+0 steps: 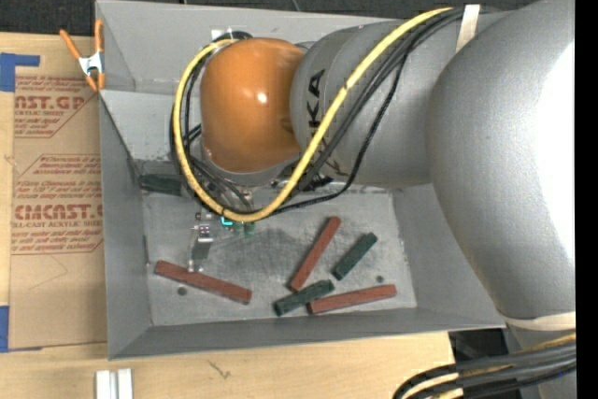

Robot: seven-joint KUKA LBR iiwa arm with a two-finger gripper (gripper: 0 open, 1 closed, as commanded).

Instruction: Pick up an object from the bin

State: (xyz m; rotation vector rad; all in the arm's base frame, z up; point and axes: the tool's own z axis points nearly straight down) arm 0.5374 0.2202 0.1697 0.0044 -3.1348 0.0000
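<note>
My gripper [198,249] reaches down below the orange wrist cover into the left part of the bin. Its tip stands just above a long red-brown stick [204,282] that lies flat near the bin's front left. Whether the tip touches the stick I cannot tell. A dark green block [161,184] lies against the left wall, behind the gripper and partly hidden by the cables.
To the right on the bin floor lie two more red-brown sticks [315,252] [353,299] and two dark green sticks [353,255] [302,297], close together. The arm and its orange cover hide the back of the bin.
</note>
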